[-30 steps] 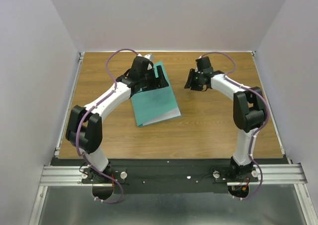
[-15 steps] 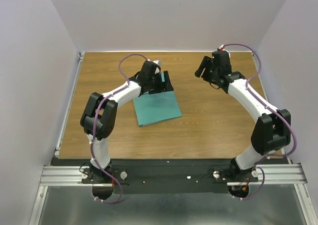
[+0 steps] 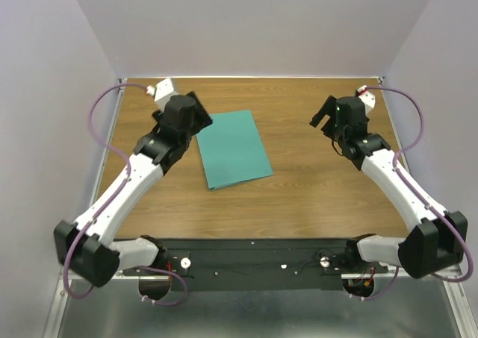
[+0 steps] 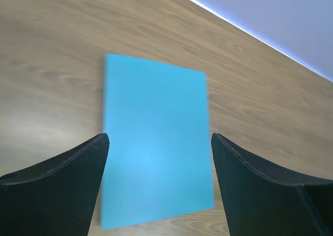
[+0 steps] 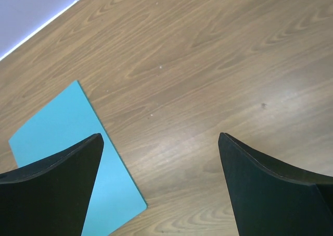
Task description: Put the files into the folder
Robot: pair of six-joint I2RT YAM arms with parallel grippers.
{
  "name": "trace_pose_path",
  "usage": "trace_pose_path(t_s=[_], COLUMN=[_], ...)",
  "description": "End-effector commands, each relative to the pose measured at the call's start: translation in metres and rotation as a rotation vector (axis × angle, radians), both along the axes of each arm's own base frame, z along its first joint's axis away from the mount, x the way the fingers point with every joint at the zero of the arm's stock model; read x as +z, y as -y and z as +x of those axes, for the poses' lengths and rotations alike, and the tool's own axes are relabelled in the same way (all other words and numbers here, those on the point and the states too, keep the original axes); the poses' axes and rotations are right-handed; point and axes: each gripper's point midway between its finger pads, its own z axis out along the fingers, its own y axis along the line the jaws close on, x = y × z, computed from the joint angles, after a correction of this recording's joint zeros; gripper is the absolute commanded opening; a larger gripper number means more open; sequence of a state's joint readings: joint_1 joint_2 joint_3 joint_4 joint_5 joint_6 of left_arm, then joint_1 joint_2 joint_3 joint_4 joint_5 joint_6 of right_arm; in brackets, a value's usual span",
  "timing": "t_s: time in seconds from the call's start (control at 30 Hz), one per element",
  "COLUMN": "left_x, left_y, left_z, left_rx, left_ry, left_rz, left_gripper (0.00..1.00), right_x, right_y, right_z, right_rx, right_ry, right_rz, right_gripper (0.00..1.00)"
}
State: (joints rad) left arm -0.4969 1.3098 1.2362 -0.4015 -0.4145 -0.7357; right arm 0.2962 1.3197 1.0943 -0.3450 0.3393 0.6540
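Folder (image 3: 235, 149) lying flat on tabletop (image 3: 314, 192), left of centre. Left gripper (image 3: 194, 114) hovering just beside its far left corner; right gripper (image 3: 324, 119) hovering well apart, to its right.

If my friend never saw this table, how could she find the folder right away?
Look at the big brown wooden table. A little left of its middle lies the folder, flat and closed. It is the only teal-green thing there, a thin rectangle turned slightly askew.
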Motion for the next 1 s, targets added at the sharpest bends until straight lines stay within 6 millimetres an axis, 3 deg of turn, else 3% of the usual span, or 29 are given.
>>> trace_pose_path(t_s=[0.0, 0.13, 0.17, 0.5, 0.97], left_x=[-0.051, -0.071, -0.085, -0.064, -0.066], left_y=[-0.087, -0.112, -0.120, -0.131, -0.127], left_z=[-0.054, -0.077, -0.084, -0.103, -0.099], left_rx=[0.329, 0.389, 0.422, 0.438, 0.418], left_ry=[-0.105, -0.098, -0.113, 0.057, 0.046], left_rz=[0.089, 0.053, 0.050, -0.082, -0.068], left_gripper=[0.89, 0.89, 0.89, 0.89, 0.89], right_x=[0.002, -0.001, -0.003, -0.017, -0.020], right_y=[0.034, 0.049, 0.052, 0.071, 0.079], right_z=[-0.028, -0.049, -0.057, -0.090, -0.098], right_rx=[-0.135, -0.188, -0.198, -0.261, -0.292], right_ry=[0.043, 0.068, 0.075, 0.114, 0.127], right_rz=[-0.045, -0.051, -0.048, -0.033, -0.050], right_gripper=[1.00, 1.00, 1.00, 1.00, 1.00])
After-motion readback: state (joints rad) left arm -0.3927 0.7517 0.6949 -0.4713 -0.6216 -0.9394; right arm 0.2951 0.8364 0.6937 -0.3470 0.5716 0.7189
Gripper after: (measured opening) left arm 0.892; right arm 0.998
